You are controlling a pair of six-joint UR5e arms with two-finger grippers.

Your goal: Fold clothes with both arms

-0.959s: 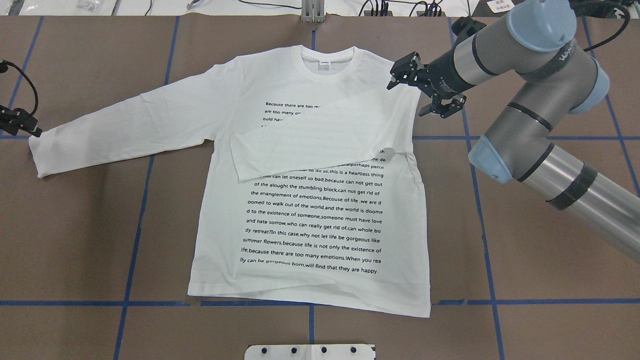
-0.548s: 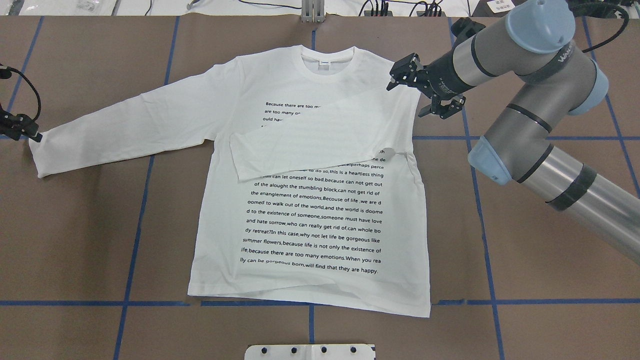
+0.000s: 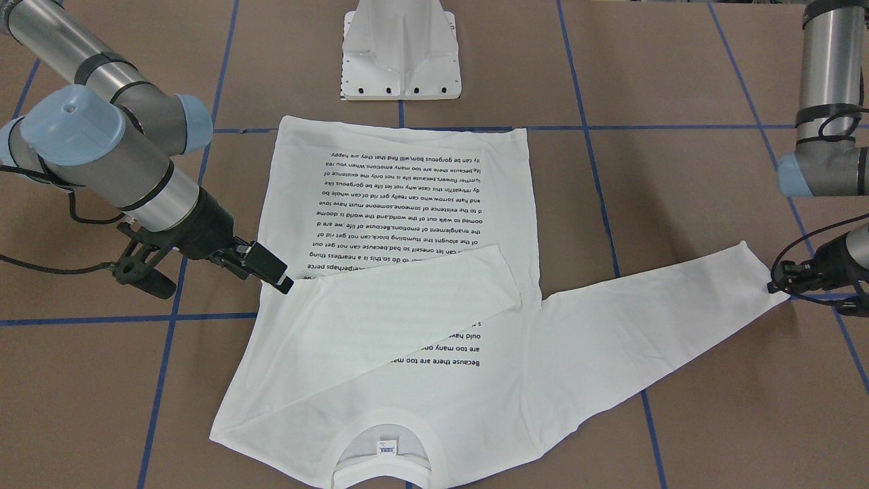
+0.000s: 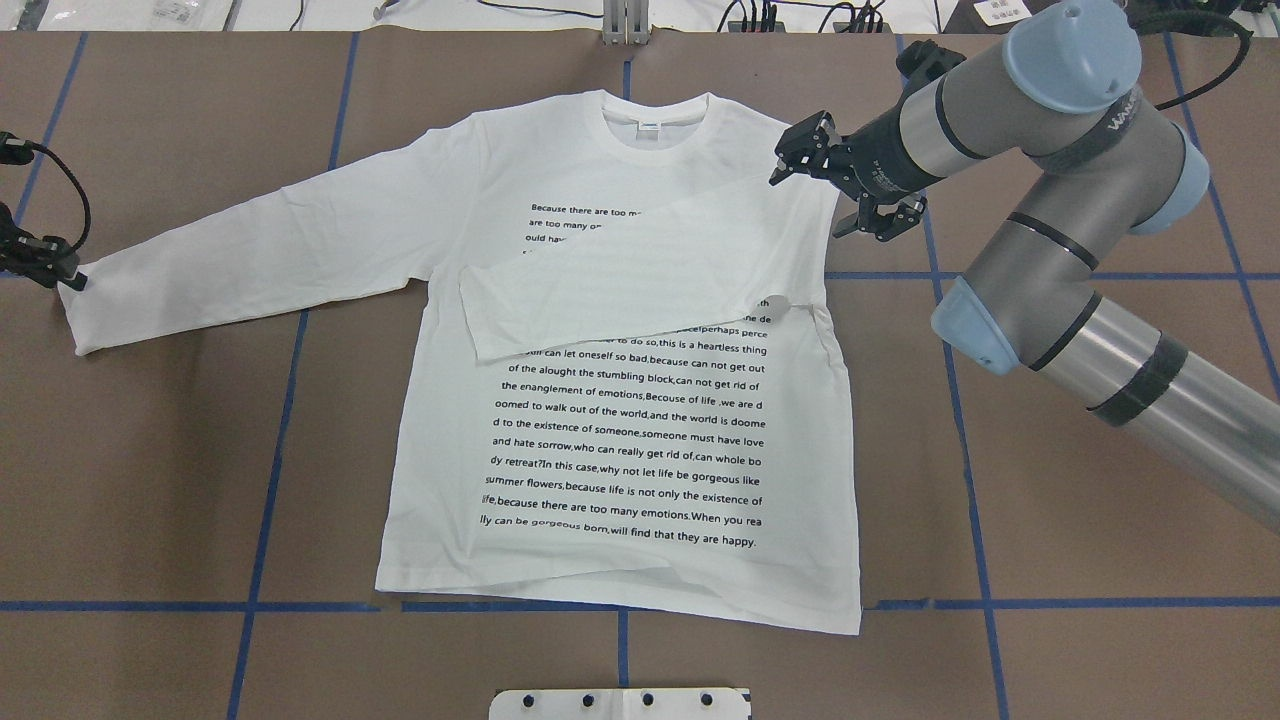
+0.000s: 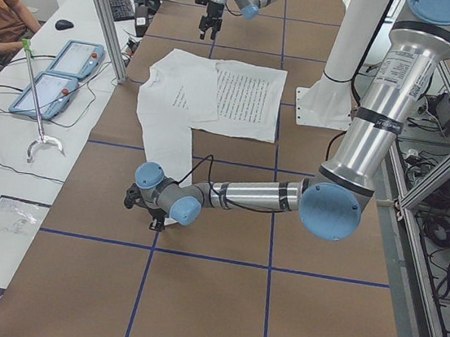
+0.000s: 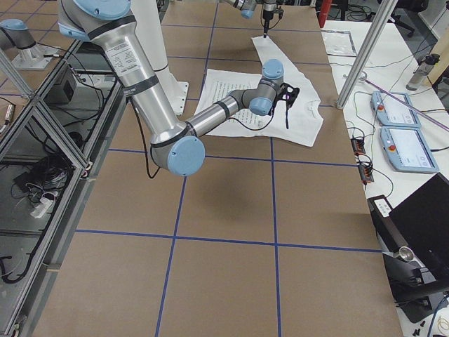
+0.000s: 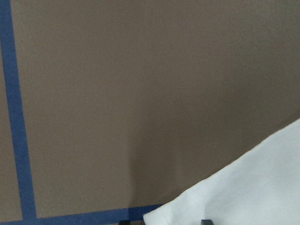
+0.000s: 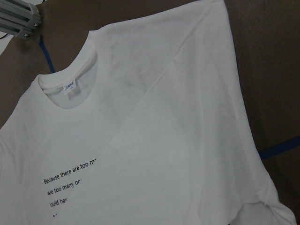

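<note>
While the T-shirt [image 4: 620,440] lies flat on the tabletop [image 4: 150,480], right tool [image 4: 806,203] hovers wide open by its shoulder; left tool [image 4: 62,277] sits at a cuff, grip unclear tbh.

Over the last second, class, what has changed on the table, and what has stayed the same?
The left gripper has crept to the cuff of the outstretched sleeve, jaws closing. The right gripper, jaws open, has edged slightly toward the shirt's shoulder. Nothing was taken hold of or let go. The white T-shirt has not shifted; the folded sleeve still crosses its chest.
</note>
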